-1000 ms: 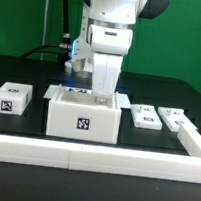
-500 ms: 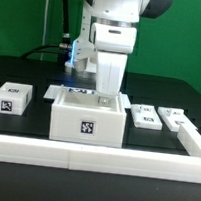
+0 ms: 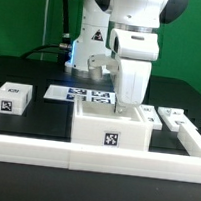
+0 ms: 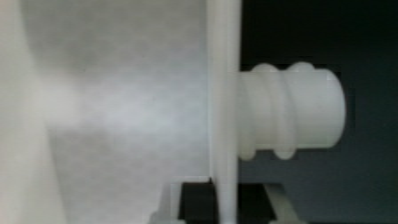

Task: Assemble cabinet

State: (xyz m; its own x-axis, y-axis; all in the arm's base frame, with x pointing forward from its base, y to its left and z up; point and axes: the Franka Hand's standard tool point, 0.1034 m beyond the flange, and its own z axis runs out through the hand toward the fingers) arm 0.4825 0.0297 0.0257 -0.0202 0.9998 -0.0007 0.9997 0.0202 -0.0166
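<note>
The cabinet [image 3: 112,130] is a large white open-topped box with a marker tag on its front, standing just behind the front rail toward the exterior view's right. My gripper [image 3: 128,103] reaches down into its top and is shut on the cabinet's wall. In the wrist view the thin white wall [image 4: 222,100] runs between my dark fingers [image 4: 192,203], my gripper [image 4: 226,196] clamping it, with a ribbed white peg [image 4: 294,110] on its outer side. Small white tagged blocks lie at the left [image 3: 10,97] and right [image 3: 173,118]; another [image 3: 147,115] is partly hidden by the cabinet.
The marker board [image 3: 81,93] lies flat behind the cabinet. A long white border rail [image 3: 43,151] runs along the front and turns back at the right [image 3: 195,139]. A green wall stands behind the black table.
My gripper has moved toward the exterior view's right, sliding the cabinet with it. The marker board behind is now uncovered, and the cabinet now hides part of a right-hand block.
</note>
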